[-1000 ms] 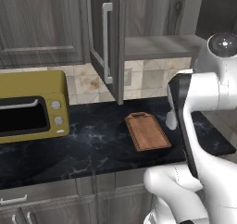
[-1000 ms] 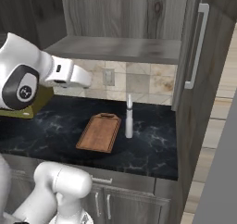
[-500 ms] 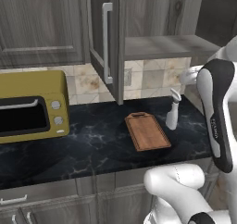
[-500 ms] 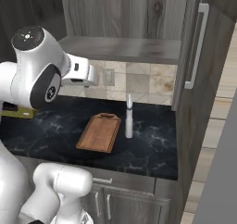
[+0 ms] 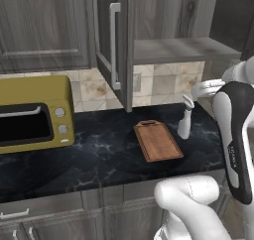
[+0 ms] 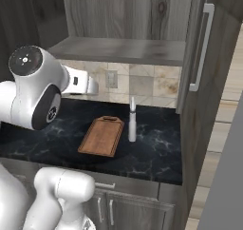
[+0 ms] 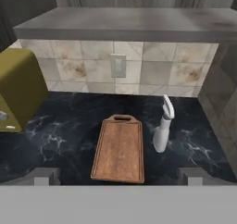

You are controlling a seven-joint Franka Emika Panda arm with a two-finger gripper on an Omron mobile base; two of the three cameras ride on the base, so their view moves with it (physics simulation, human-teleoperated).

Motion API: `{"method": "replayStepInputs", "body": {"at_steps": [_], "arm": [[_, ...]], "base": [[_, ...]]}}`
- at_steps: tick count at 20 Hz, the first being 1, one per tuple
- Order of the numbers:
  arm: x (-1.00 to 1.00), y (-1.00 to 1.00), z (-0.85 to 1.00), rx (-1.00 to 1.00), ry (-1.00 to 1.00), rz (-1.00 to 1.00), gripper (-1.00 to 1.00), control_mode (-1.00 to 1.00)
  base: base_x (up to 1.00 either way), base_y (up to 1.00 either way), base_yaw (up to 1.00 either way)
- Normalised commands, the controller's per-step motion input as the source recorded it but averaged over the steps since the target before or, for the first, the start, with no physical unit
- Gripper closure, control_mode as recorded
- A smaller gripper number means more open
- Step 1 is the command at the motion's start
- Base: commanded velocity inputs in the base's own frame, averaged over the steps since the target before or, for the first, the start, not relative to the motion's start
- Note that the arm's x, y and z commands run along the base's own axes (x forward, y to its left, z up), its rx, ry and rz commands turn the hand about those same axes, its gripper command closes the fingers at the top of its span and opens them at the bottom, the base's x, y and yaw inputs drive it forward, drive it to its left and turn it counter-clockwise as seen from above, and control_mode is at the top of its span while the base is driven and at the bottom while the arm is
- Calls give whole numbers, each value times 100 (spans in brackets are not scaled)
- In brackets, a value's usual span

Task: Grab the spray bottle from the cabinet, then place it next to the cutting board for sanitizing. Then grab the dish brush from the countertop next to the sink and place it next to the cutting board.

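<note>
**Two items side by side: spray bottle stands beside cutting board on black worktop**

One spray bottle [image 5: 185, 123] stands upright on the black marbled worktop [image 5: 99, 154], just beside the long right edge of the cutting board [image 5: 158, 141], apart from it by a narrow strip of stone. Its trigger head leans toward the tiled back wall [image 7: 92, 70]. The brown board lies flat near the middle of the worktop, its short handle tab pointing at the back edge and the wall outlet [image 7: 118, 65] above it.

Seen from the right base camera, the bottle [image 6: 132, 123] sits between the board [image 6: 102, 136] and the open door of the cabinet [image 6: 199, 58], whose long silver bar handle [image 6: 203, 46] hangs vertical. The grey cabinet shelf [image 6: 118, 50] juts out over the tiles. From the left base camera, the other cabinet door [image 5: 111, 45] stands open above the worktop's back edge.

A yellow oven [image 5: 32, 112] occupies the left end of the worktop, well apart from the board.

The white arm rises high at the front edge of the worktop, its hand [image 7: 118, 174] held back and above the board, looking down on it. The two dark fingertips [image 7: 44, 174] stand wide apart with nothing between them; board [image 7: 119, 151] and bottle [image 7: 163, 126] both lie clear of them.
</note>
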Motion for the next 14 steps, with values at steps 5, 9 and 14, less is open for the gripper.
{"method": "replayStepInputs", "body": {"at_steps": [5, 9, 14], "arm": [[-20, 0, -42, 15, -18, 0, -100, -100], [-28, 5, -13, 24, -14, 0, -100, -100], [-12, 12, 0, 10, -4, 0, -100, 100]], "base": [[0, 0, 0], [0, 0, 0], [-45, 15, 0]]}}
